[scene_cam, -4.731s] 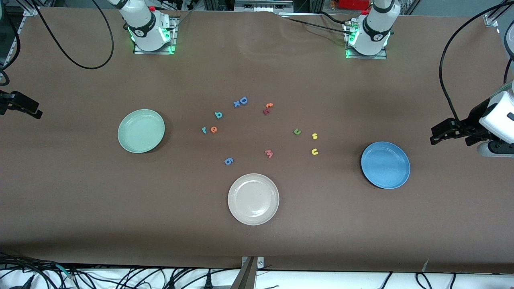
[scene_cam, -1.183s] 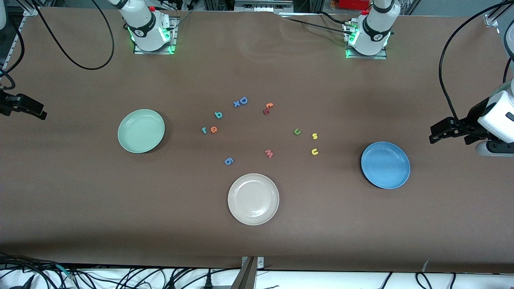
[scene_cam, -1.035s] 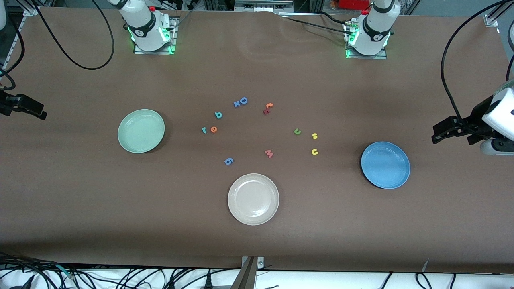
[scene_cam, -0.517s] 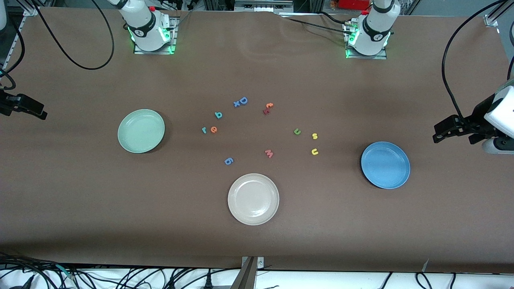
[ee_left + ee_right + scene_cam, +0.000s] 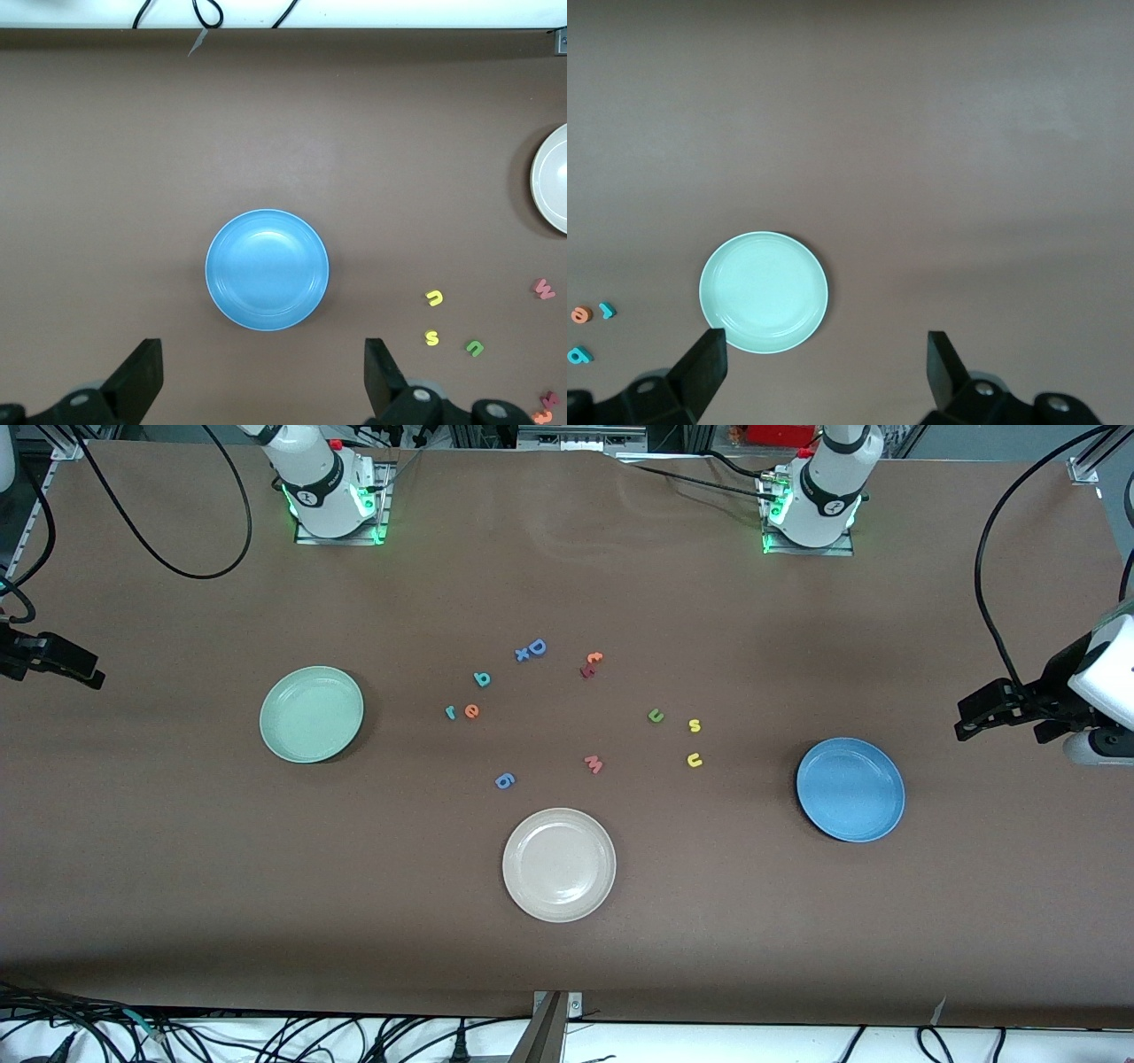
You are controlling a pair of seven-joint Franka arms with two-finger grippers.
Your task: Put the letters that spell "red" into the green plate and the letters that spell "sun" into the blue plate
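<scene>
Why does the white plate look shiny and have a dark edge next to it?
Front view: overhead light leaves a soft sheen inside the white plate, and a thin shadow hugs its rim. Left wrist view: the blue plate shows the same pale glare. Right wrist view: the green plate looks evenly lit.

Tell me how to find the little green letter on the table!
Start at the blue plate, the round one toward the left arm's end of the table. Between it and the middle of the table sit three tiny letters: a yellow s, a yellow u and the green letter. It is the only green one, and the one farthest from the blue plate.
</scene>
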